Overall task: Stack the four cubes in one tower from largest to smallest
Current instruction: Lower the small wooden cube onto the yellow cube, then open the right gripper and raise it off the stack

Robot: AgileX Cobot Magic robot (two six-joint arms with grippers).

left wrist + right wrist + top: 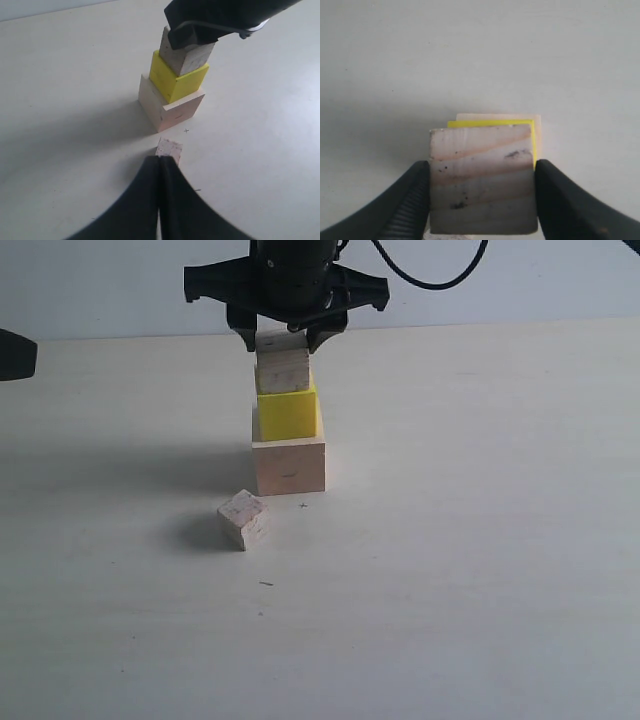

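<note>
my right gripper [482, 200] grips the grained wooden cube [482, 175], jaws parted just to its width, on top of the yellow cube [288, 412], which rests on the large pale cube [289, 466]. the smallest cube [243, 519] lies on the table [480, 540] just in front of the large pale cube, not touching it. my left gripper [160, 162] is pressed closed and empty, high above the table, well to the left of that smallest cube.

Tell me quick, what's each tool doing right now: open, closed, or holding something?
Left tool: closed, holding nothing.
Right tool: closed on the grained cube, which sits on the yellow cube.
</note>
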